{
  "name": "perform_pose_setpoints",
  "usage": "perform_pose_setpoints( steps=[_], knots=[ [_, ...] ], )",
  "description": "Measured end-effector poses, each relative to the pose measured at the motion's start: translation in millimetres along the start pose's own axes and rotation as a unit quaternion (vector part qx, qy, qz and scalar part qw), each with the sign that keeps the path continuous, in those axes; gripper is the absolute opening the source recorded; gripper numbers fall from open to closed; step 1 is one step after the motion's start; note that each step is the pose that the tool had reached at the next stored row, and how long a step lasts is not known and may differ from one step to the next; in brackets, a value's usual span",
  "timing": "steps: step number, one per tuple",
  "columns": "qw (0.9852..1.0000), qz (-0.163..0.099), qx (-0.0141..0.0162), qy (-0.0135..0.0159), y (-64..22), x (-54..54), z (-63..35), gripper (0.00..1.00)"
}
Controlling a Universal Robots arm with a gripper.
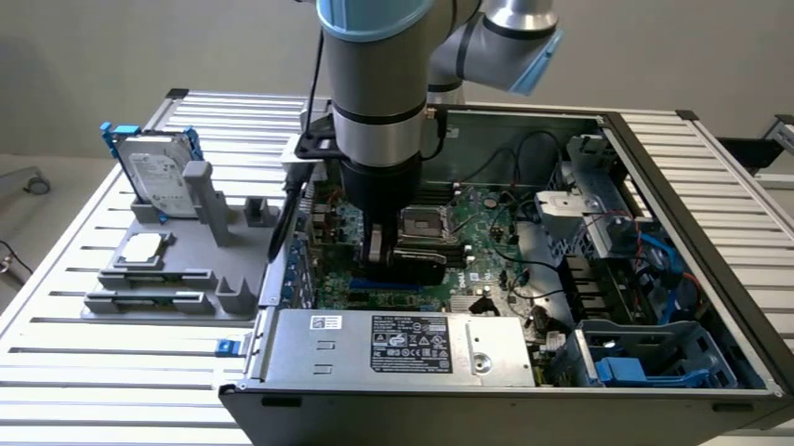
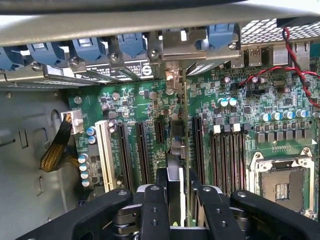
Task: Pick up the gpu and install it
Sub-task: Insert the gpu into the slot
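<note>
The work is at the installing step. In the exterior view the arm stands at the centre of the frame, reaching down into the open computer case [image 1: 694, 279] on the table [image 1: 74, 372], and the end effector [image 1: 394, 243] hangs low over the motherboard [image 1: 484, 223].

In the wrist view the end effector [image 2: 177, 197] is at the lower centre of the frame, and its two fingers [image 2: 154, 210] are clamped on the gpu [image 2: 176, 145], which stands on its edge between them. The card runs from the fingers up toward the upper centre of the frame, where its silver bracket [image 2: 172, 80] reaches the rear wall of the case, just under the blue retention clips [image 2: 132, 42]. The lower edge of the card seems to sit over one of the dark expansion slots [image 2: 142, 150] beside the white slot [image 2: 106, 155], but I cannot tell whether it is already pressed fully in, because the card itself hides the contact line.

In my judgement the next move calls for a straight push down along the slot, with the bracket kept in line with its opening in the rear wall; a tilt could jam the edge connector.

In the left part of the exterior view a grey holder [image 1: 174, 269] carries a hard drive [image 1: 155, 172], untouched.
</note>
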State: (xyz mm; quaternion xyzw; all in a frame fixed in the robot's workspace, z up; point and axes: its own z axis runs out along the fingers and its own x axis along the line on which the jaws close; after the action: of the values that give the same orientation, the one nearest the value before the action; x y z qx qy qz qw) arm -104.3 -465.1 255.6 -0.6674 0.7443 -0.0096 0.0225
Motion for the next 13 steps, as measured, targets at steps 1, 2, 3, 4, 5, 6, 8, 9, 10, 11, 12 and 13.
perform_pose_setpoints(
  steps=[1, 2, 3, 4, 5, 6, 8, 9, 10, 11, 12, 13],
  knots=[
    [1.0000, 0.000, 0.0000, -0.0002, 0.0, 0.0, 0.4, 0.28],
    [1.0000, 0.000, 0.0000, -0.0004, 0.0, 0.0, 0.7, 0.28],
    [1.0000, 0.000, 0.0000, -0.0005, 0.0, 0.0, 1.0, 0.28],
    [1.0000, 0.000, 0.0000, -0.0007, 0.0, 0.0, 1.4, 0.28],
    [1.0000, 0.000, -0.0001, -0.0009, 0.0, 0.0, 1.7, 0.28],
    [1.0000, 0.000, -0.0001, -0.0011, 0.1, 0.0, 2.1, 0.28],
    [1.0000, 0.000, -0.0001, -0.0018, 0.1, 0.0, 2.8, 0.28],
    [1.0000, 0.000, -0.0002, -0.0022, 0.1, 0.0, 3.2, 0.28],
    [1.0000, 0.000, -0.0002, -0.0028, 0.1, 0.1, 3.6, 0.28],
    [1.0000, 0.000, -0.0003, -0.0033, 0.1, 0.1, 4.0, 0.28],
    [1.0000, 0.000, -0.0004, -0.0038, 0.2, 0.1, 4.4, 0.28],
    [1.0000, 0.000, -0.0004, -0.0044, 0.2, 0.1, 4.7, 0.28]
  ],
)
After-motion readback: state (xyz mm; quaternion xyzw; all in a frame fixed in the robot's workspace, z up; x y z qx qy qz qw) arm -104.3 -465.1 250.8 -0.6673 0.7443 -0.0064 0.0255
